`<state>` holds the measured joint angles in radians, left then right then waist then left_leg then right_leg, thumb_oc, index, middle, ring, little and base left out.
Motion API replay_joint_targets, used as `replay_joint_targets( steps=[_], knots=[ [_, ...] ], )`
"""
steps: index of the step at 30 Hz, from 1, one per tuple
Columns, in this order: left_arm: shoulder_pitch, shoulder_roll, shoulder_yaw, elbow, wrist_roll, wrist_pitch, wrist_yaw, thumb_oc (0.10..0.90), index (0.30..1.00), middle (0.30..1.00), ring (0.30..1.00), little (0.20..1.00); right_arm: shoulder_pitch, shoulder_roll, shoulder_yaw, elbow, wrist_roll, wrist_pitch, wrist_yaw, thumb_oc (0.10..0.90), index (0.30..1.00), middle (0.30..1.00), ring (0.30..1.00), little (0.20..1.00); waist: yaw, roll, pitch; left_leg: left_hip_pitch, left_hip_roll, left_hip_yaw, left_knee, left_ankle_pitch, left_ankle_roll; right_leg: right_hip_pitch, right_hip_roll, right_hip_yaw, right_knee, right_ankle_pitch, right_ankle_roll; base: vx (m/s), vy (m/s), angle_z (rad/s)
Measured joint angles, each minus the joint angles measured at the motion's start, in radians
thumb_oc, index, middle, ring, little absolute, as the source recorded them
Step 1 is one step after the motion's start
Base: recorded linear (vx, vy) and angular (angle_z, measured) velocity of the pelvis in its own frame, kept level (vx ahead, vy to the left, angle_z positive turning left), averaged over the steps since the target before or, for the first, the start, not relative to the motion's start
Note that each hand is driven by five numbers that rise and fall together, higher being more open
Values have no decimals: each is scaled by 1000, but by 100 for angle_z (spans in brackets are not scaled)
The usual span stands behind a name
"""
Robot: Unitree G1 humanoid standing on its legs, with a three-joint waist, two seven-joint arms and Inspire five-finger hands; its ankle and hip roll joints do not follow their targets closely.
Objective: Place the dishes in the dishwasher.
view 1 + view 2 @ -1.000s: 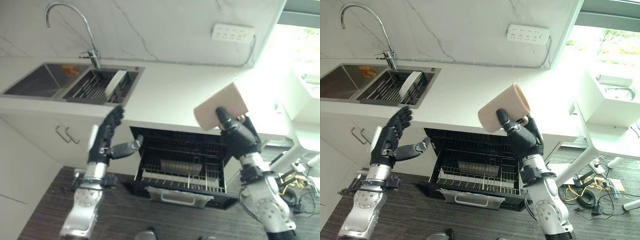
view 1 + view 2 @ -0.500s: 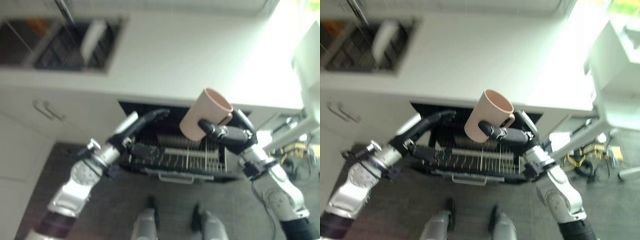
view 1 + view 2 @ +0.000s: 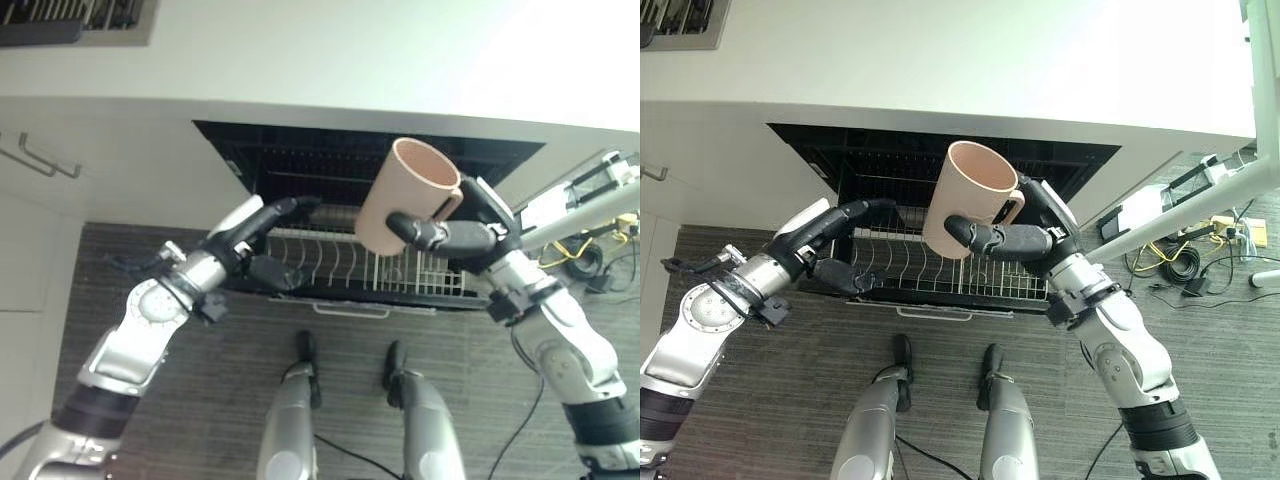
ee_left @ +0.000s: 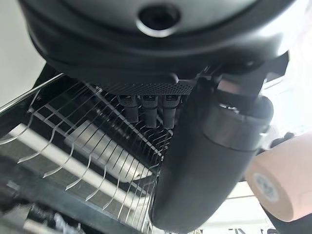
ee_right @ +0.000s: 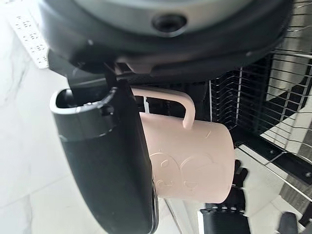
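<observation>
Open dishwasher (image 3: 300, 160), one rack (image 3: 940, 275), one pink mug (image 3: 970, 200)

The mug (image 3: 968, 199) looks like matt, smooth ceramic or plastic in pale pink, with a faint raised pattern on its wall. The dishwasher rack (image 3: 940, 275) is thin shiny metal wire, and the dark fingers (image 3: 985, 236) around the mug look like smooth, slightly glossy plastic. The table (image 3: 940, 60) has a smooth white surface, and the floor (image 3: 790, 400) shows a dark wood grain.
</observation>
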<state>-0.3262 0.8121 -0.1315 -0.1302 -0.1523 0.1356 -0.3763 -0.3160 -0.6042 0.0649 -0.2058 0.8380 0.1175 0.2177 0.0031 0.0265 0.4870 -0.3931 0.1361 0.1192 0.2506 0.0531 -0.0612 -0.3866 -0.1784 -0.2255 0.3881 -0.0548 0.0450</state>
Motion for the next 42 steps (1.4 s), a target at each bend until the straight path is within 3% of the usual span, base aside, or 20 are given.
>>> replay_joint_targets(
  steps=[10,13,17,20,26,31,42],
  knots=[
    [-77,17,-132,54,25,301,-208,800,900,900,900,900,-55,-61,12,0,-11,41,-7,400,300,300,300,300,-26,3,-2,29,1,26,-6,-8,1,10,0,21,-8,1,2,-27,27,-6],
    [-169,50,-213,114,77,357,-289,800,900,900,900,900,-106,-139,55,2,-10,54,-3,400,300,300,300,300,-39,9,-5,33,2,38,-2,-9,5,12,0,31,-10,10,5,-10,40,-11],
    [-213,26,-232,187,163,409,-363,800,900,900,900,900,-136,-141,74,3,-10,63,4,400,300,300,300,300,-59,9,-6,43,2,50,-1,-13,9,17,2,42,-14,12,7,-15,38,-8],
    [-231,21,-251,197,257,410,-439,800,900,900,900,900,-136,-141,81,3,-10,80,14,400,300,300,300,300,-71,9,-6,55,4,54,-6,-13,9,26,5,46,-22,13,7,-9,31,-6],
    [-273,-11,-299,208,518,402,-691,800,900,900,900,900,-143,-143,83,3,-11,107,27,400,300,300,300,300,-89,16,-9,66,15,72,-12,-15,7,29,20,61,-37,24,2,2,36,-11],
    [-256,-12,-309,170,606,403,-851,800,900,900,900,900,-145,-148,85,25,-13,117,32,400,300,300,300,300,-104,17,-10,68,18,76,-14,-15,7,29,22,63,-40,24,1,-4,32,-2],
    [-201,-35,-283,161,597,403,-870,800,900,900,900,900,-114,-158,85,291,-93,143,-4,400,300,300,300,300,-92,23,-13,89,18,69,-32,-15,5,57,27,53,-60,23,0,7,-17,2]
  ],
)
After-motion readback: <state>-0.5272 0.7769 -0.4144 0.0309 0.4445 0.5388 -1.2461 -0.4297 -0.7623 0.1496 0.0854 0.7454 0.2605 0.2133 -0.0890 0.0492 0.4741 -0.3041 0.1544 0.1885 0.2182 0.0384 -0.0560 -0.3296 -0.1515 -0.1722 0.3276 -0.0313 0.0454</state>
